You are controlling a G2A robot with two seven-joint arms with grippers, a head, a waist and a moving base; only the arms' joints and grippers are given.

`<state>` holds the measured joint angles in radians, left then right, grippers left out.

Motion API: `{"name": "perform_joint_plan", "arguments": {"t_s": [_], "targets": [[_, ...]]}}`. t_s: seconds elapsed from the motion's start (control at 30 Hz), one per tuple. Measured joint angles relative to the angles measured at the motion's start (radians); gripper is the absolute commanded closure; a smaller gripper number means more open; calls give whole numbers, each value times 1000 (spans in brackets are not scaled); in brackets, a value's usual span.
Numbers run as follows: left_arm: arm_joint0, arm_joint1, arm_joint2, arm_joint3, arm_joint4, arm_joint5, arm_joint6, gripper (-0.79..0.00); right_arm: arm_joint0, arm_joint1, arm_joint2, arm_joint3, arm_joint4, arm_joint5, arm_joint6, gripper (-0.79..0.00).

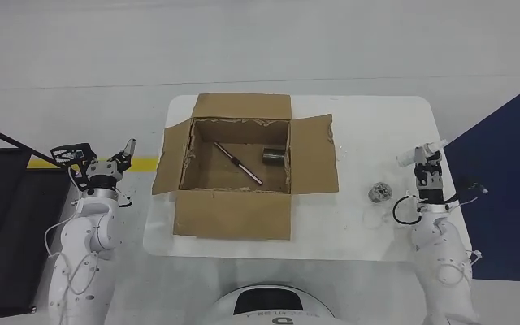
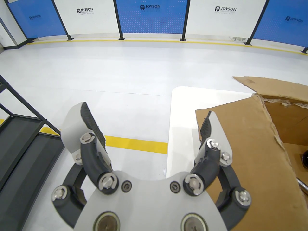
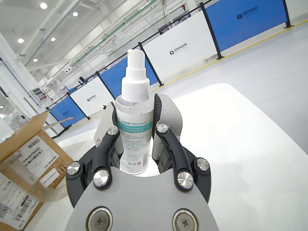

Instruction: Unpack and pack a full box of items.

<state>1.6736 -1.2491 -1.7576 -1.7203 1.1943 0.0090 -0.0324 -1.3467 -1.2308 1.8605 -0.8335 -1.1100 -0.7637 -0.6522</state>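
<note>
1. You are working in an open hall with a pale floor, fenced by blue and white panels. The white desk (image 1: 366, 122) carries a cardboard box (image 1: 313, 154) with all four flaps folded out.
2. Your right end effector (image 3: 134, 108) is clamped on a clear spray bottle (image 3: 135, 131). One pad sits on each side of the body, and the white pump head stands out past the fingertips. It holds the bottle above the right end of the desk.
3. Just beside that end effector, on the box side, a small metal part (image 1: 379, 192) lies on the desk.
4. Beyond the part is the box, so it lies to the left of the bottle. The right arm is the nearer one to the box's right flap.
5. Inside the box, a metal rod (image 1: 238, 163) lies with its long axis diagonal across the floor. A dark cylinder (image 1: 274, 155) sits near the right wall, close to the rod's end.
6. Your left end effector (image 2: 149, 126) is spread wide and has nothing in it. It hangs over the floor off the left edge of the desk, next to the left flap.
7. I judge this to be unpacking, with two items left inside. The bottle would go down on bare desk, away from the metal part.
</note>
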Motion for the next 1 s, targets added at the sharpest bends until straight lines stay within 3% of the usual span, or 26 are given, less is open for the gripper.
{"name": "perform_joint_plan", "arguments": {"t_s": [0.27,0.47,1.0], "targets": [[0,0,0,0,0,0,0,-785,-21,3,-4,-53,-72,262,74,0],[0,0,0,0,0,0,0,-785,-40,9,-3,-69,-104,335,134,0],[0,0,0,0,0,0,0,-785,-55,17,-14,-83,-85,308,143,-22]]}}
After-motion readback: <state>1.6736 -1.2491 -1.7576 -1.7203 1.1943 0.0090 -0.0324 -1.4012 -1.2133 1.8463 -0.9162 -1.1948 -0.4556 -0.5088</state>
